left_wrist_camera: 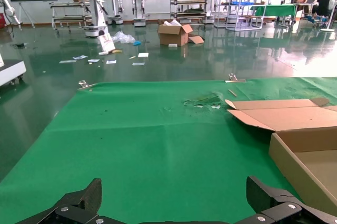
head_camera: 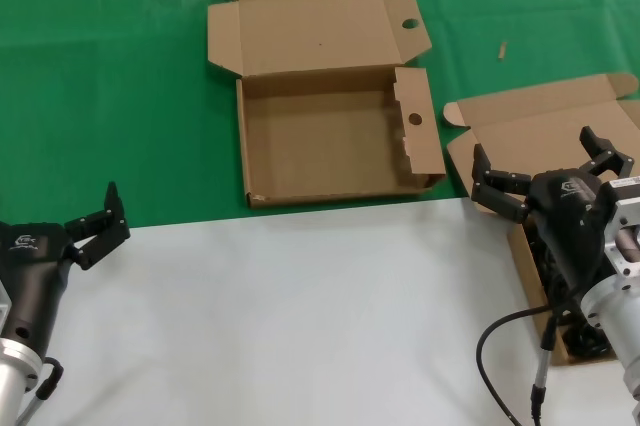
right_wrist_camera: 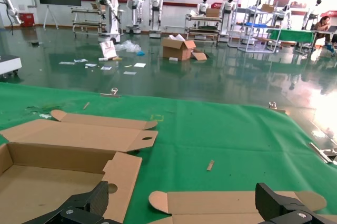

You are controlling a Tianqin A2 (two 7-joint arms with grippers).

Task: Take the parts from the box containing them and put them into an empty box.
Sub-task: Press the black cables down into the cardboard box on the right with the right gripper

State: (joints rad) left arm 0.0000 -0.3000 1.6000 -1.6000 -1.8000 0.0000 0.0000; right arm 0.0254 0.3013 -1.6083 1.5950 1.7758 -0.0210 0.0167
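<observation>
The empty box (head_camera: 330, 141) with round holes in its side flap and lid tab lies open on the green cloth at centre; it also shows in the right wrist view (right_wrist_camera: 52, 174) and the left wrist view (left_wrist_camera: 310, 166). The box containing the parts (head_camera: 545, 131) sits at the right, its plain lid open (right_wrist_camera: 231, 203). The black cable bundles (head_camera: 560, 276) are mostly hidden under my right arm. My right gripper (head_camera: 550, 171) is open and empty above that box. My left gripper (head_camera: 95, 226) is open and empty at the left, near the white sheet's edge.
A white sheet (head_camera: 300, 326) covers the near part of the table; green cloth (head_camera: 100, 96) covers the far part. A black cable (head_camera: 500, 366) hangs off my right arm. Small scraps (head_camera: 503, 49) lie on the cloth.
</observation>
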